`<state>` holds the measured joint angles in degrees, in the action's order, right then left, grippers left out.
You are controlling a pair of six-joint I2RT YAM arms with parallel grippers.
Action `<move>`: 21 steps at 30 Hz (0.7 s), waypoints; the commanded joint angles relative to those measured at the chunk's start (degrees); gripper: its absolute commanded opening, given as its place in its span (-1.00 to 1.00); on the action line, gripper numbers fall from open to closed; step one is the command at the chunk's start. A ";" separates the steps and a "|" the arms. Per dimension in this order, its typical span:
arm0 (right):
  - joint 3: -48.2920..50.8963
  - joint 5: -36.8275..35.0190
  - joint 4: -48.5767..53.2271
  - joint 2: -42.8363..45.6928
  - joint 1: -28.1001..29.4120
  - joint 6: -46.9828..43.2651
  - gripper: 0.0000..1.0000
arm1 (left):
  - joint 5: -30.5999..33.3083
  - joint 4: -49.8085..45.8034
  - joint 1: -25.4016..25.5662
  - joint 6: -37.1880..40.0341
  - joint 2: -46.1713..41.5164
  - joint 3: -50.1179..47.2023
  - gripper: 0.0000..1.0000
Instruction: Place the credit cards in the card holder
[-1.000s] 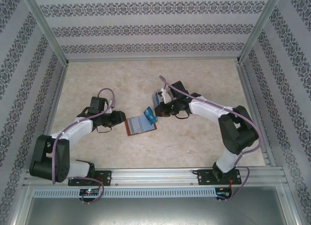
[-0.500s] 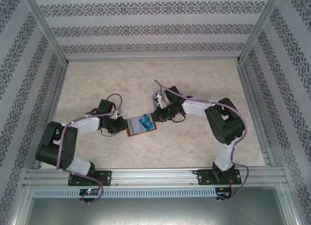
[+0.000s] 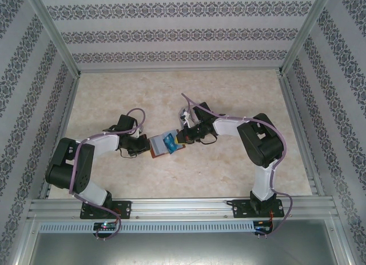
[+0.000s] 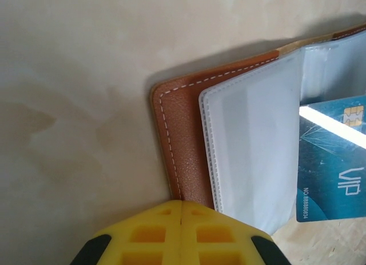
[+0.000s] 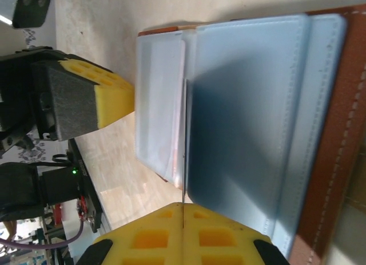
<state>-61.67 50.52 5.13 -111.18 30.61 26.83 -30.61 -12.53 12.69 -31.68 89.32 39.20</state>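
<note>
Card insertion was in hand. Mid-frame in the top view, the open card holder (image 3: 160,147) lay flat. The right gripper (image 5: 183,208) was clenched on the blue VIP credit card (image 4: 329,162), which lay over a clear sleeve (image 4: 251,145). The left gripper (image 4: 182,205) was closed, apparently pinning the holder's brown edge. The next move called for sliding the card squarely into the sleeve mouth.

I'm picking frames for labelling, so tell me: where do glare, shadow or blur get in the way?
Left wrist: a bright glare stripe crosses the blue card, and the yellow fingertips at the bottom look soft. Right wrist: a dark shadow lies over the card holder's clear sleeve. Top external: even light, no glare on the table.
</note>
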 commanded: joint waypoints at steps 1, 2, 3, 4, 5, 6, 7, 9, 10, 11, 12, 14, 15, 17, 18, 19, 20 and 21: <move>1.21 3.76 -4.10 -1.56 -0.02 1.29 -1.00 | 4.46 -3.07 0.32 1.86 2.15 0.80 -0.95; 1.37 3.95 -4.52 -1.80 -0.02 1.27 -1.00 | 4.73 -3.40 0.32 2.06 2.22 0.98 -0.97; 1.37 4.18 -5.01 -2.29 -0.11 1.12 -1.00 | 5.01 -3.55 0.32 2.06 2.35 1.11 -0.97; 1.38 4.40 -5.48 -2.66 -0.12 1.12 -1.00 | 5.20 -3.64 0.32 2.08 2.52 1.11 -0.99; 1.37 4.77 -6.17 -3.12 -0.19 1.13 -1.00 | 5.34 -3.56 0.32 2.06 2.77 1.05 -1.00; 1.46 5.40 -6.97 -3.51 -0.27 1.21 -1.00 | 5.32 -3.42 0.27 2.06 2.95 0.99 -1.00; 1.44 5.48 -7.27 -3.69 -0.35 1.28 -1.00 | 5.13 -3.48 0.32 2.06 3.12 0.90 -1.00; 1.18 4.34 -6.84 -3.84 -0.68 1.29 -1.00 | 5.12 -3.56 0.32 2.39 3.24 0.77 -1.00; 1.04 3.73 -6.50 -3.92 -0.89 1.32 -1.00 | 5.34 -3.69 0.32 2.49 3.21 0.67 -1.00; 0.94 3.31 -6.44 -3.87 -1.08 1.43 -1.00 | 5.67 -3.85 0.28 2.59 2.99 0.62 -1.00; 0.88 2.99 -6.53 -3.87 -1.33 1.72 -1.00 | 5.94 -4.02 0.32 2.76 2.88 0.60 -1.00; 0.51 2.39 -6.36 -3.95 -1.52 2.14 -1.00 | 6.41 -4.41 0.32 2.98 2.90 0.72 -1.00; 0.27 2.30 -6.25 -4.20 -1.52 2.28 -1.00 | 6.48 -4.50 0.32 3.09 2.96 0.83 -1.00; -0.46 1.96 -5.96 -4.86 -1.56 2.67 -1.00 | 6.34 -4.52 0.32 3.29 3.23 0.98 -1.00; -0.88 1.72 -5.92 -5.29 -1.39 2.83 -1.00 | 6.35 -4.60 0.32 3.38 3.35 1.11 -1.00; -1.23 1.41 -5.64 -5.74 -1.30 2.96 -1.00 | 6.41 -4.67 0.32 3.39 3.40 1.17 -1.00; -1.72 0.99 -5.43 -6.25 -1.10 3.09 -1.00 | 6.48 -4.69 0.30 3.46 3.49 1.17 -1.00; -2.03 1.05 -5.76 -6.73 -0.84 3.40 -1.00 | 6.61 -4.69 0.25 3.53 3.42 1.21 -1.00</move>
<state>-62.46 53.32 -0.78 -115.55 29.76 28.82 -29.50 -13.58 12.71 -29.93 90.39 40.69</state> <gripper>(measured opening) 0.067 0.051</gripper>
